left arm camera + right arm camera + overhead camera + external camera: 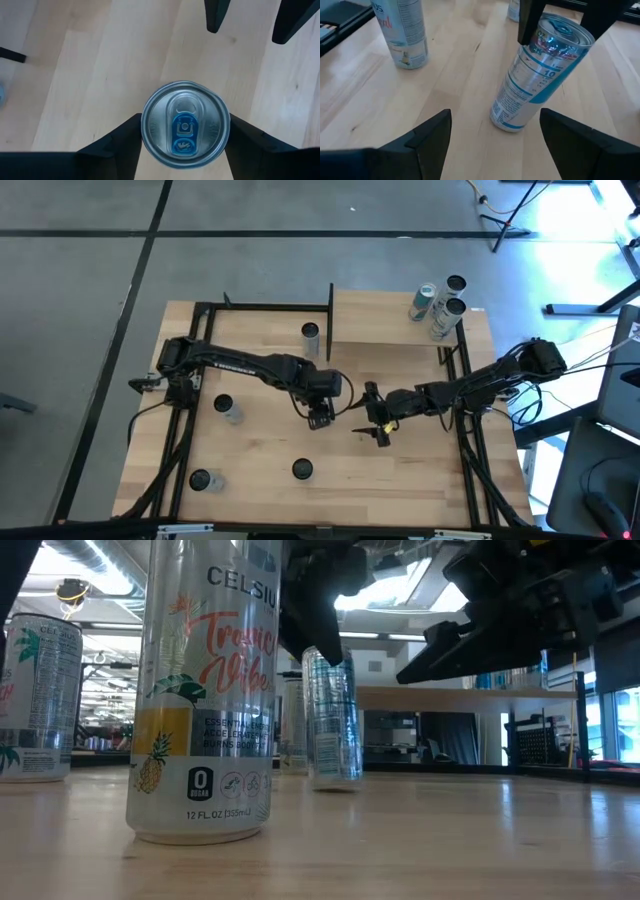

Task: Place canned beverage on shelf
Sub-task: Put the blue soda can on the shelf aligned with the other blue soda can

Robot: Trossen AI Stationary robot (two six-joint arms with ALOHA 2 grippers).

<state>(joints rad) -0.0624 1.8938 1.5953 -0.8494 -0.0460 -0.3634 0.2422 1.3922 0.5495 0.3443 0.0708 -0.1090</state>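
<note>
A silver-and-blue slim can [537, 70] stands tilted on the tabletop near the middle; my left gripper hides it in the high view. My left gripper [320, 416] is above it, pointing down, opening around the can's top. My right gripper [495, 145] is open and empty just to the can's right [378, 423], fingers pointing toward it without touching. The shelf [395, 315], a raised light-wood board, is at the far right and carries three cans [440, 302]. My left gripper has the can's upper wall just below the rim [145, 127] between its two fingers, one on each side. The fingers [530, 22] come from above, pointing down. The can is tilted and its base [506, 124] seems to rest on the table.
Other cans stand on the table: one by the shelf's left edge [310, 334], one at the left [226, 407], two near the front [201, 479] [302, 469]. The front one, a Celsius can [205, 690], fills the low view. Black frame posts [331, 310] edge the shelf.
</note>
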